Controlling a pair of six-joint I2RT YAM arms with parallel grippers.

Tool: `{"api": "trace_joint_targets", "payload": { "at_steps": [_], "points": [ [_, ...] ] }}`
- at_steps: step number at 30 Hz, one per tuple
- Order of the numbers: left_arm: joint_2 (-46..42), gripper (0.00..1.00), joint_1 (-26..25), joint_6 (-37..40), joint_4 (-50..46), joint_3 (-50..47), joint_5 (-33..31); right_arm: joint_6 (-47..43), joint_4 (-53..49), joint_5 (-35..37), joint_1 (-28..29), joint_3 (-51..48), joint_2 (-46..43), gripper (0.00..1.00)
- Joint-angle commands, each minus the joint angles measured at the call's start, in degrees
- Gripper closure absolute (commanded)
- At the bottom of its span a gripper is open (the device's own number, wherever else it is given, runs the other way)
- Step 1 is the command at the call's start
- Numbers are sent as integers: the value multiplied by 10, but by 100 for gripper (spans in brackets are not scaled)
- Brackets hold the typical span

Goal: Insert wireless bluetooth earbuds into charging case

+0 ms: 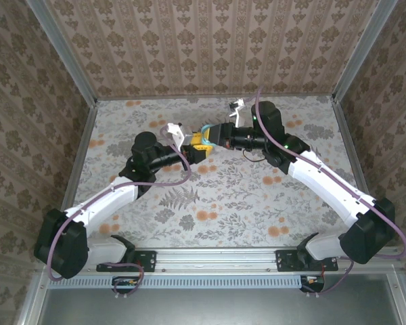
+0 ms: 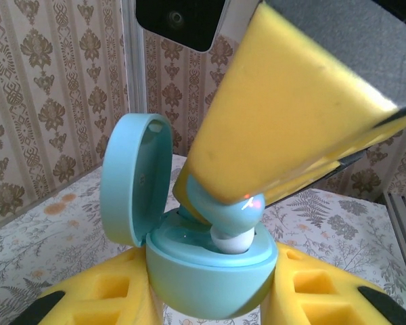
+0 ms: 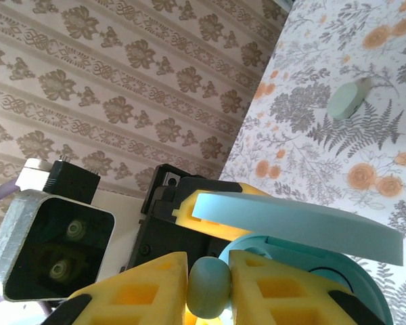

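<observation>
Pale teal plastic, glossy and hard: one wireless earbud [image 2: 233, 227] is held nose-down at the open charging case [image 2: 210, 277], its white tip touching, or just inside, the case's inner tray. The two arms meet in mid-air above the floral table [image 1: 257, 196].

The right gripper [image 3: 208, 265] is clamped on the bud's rounded body, its yellow fingers [image 3: 284, 291] narrowed to little more than the bud's own width. The left gripper [image 2: 213, 301] is closed on the case's lower shell, one finger on each flank. The hinged lid [image 2: 135, 179] stands up and open, on the side away from the incoming finger.

The bud looks feather-light, rigid and slippery, and small enough to twist or pop out of a pinch. It is best taken across its rounded body, as here, which leaves the tip free to find its socket.

The case seems light as well, and its smooth curved shell may squirm under pressure. The safest hold is low on the shell, clear of the lid and hinge.

(A second pale pebble-shaped piece [image 3: 348, 98] lies alone on the table in the right wrist view, well apart from the grippers.)
</observation>
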Motion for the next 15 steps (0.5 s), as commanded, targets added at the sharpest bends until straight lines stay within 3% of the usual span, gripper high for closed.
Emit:
{"api": "trace_joint_targets", "payload": {
  "at_steps": [1,15],
  "points": [
    [-6,73,-4,6,25,22,2,-27,-51,27,6,18,8,74],
    [-4,73,-5,8,21,27,11,-31,-62,70,12,31,8,74]
  ]
}}
